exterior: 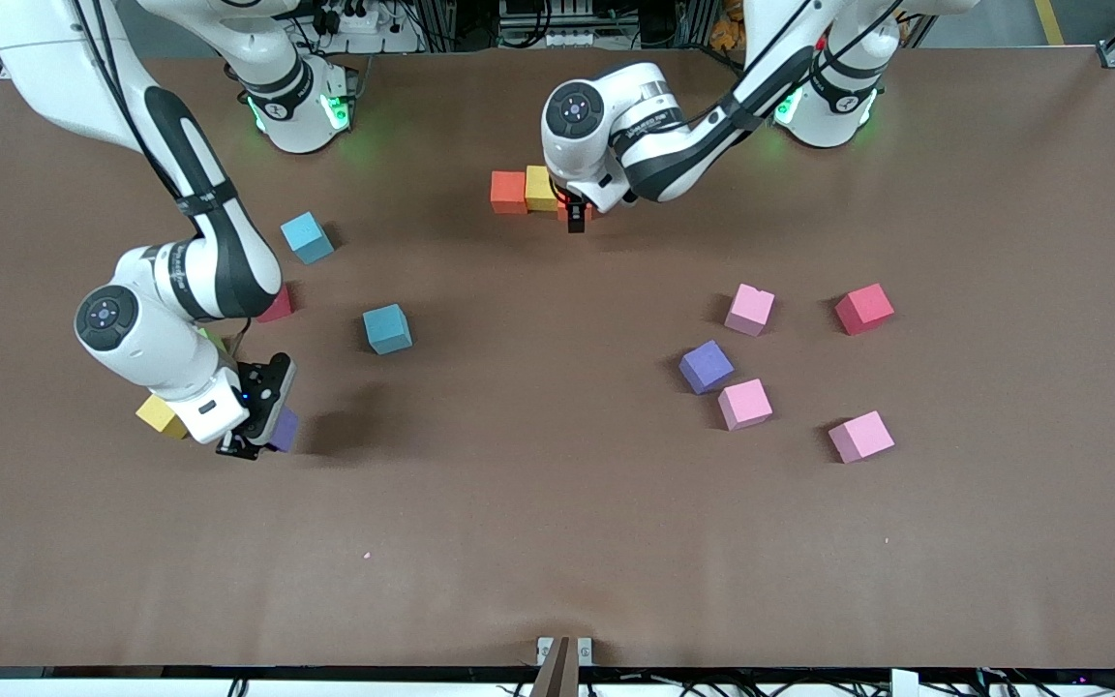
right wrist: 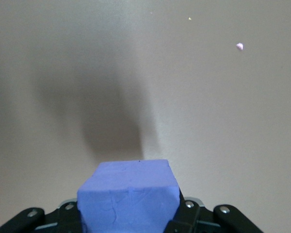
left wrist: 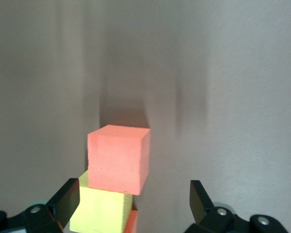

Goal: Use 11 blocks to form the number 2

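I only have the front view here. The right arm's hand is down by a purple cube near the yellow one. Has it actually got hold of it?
Observer: Yes. In the right wrist view the right gripper is shut on the purple cube, which sits squarely between its fingers.
Operator: And the left hand over the orange and yellow row, is it carrying anything?
Observer: No. The left wrist view shows the left gripper open and holding nothing.
Operator: Are those row cubes touching?
Observer: Yes, from that wrist the orange cube sits flush against the yellow cube.
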{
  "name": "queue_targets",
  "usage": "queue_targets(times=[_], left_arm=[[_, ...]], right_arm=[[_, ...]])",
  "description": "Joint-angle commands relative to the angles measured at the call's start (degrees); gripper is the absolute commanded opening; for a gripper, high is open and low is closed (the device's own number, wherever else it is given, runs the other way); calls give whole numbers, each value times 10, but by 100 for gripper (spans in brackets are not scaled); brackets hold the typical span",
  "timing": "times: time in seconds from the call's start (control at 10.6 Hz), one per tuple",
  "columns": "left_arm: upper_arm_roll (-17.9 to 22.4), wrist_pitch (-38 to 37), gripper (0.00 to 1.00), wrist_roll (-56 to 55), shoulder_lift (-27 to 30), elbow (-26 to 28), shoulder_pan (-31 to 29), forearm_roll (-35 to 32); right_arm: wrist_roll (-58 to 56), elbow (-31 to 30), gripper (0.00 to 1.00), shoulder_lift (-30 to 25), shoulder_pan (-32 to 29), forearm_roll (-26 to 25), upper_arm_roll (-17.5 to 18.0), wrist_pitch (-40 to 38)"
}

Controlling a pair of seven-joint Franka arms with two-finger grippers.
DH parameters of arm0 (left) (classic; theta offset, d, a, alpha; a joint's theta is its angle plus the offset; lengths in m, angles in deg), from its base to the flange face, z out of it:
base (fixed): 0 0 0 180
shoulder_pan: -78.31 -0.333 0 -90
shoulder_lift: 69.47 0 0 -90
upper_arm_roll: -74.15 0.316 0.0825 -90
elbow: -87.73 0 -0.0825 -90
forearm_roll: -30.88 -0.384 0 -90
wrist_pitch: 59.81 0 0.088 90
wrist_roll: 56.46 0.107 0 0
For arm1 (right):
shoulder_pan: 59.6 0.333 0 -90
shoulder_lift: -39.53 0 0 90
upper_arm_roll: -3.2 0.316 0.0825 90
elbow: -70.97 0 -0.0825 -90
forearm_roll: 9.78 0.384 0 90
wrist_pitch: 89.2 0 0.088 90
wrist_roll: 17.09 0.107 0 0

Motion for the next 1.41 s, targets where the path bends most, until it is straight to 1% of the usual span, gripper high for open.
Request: queue_targets(times=[0.0, 0.09, 0.19, 0.38, 0.57, 0.75, 0.85, 0.94, 1.04, 1.23, 1.32], left_arm=[[-9, -33, 100, 16, 7, -8, -48, -7], [-7, -34, 100, 61, 7, -9, -79, -10], [-7, -41, 100, 95, 7, -14, -107, -31], [-7, -45, 100, 162, 1, -24, -164, -93], [-5, -45, 100, 253, 1, -38, -209, -107], [-2, -45, 100, 336, -2, -48, -249, -140], [-2, -45, 100, 379, -13, -57, -261, -156], [4, -43, 100, 423, -31, -78, -270, -175], [23, -43, 100, 438, -48, -103, -269, -184], [66, -39, 100, 424, -70, -153, -263, -175], [82, -37, 100, 398, -89, -180, -264, -168]], right_arm=[[85, -48, 27, -60, 32, 1, -3, -23], [155, -64, 27, -79, 54, 1, -3, -33], [239, -84, 28, -95, 80, 1, -3, -36], [396, -107, 28, -115, 125, 1, -2, -36], [560, -125, 28, -135, 178, 1, -2, -38], [733, -138, 28, -150, 239, 1, -2, -38], [821, -139, 27, -152, 273, 1, -2, -37], [918, -138, 27, -152, 304, 1, -2, -35], [986, -138, 27, -151, 328, 1, -1, -33], [1118, -136, 27, -141, 377, 0, -1, -31], [1146, -127, 27, -118, 399, -3, -1, -30]])
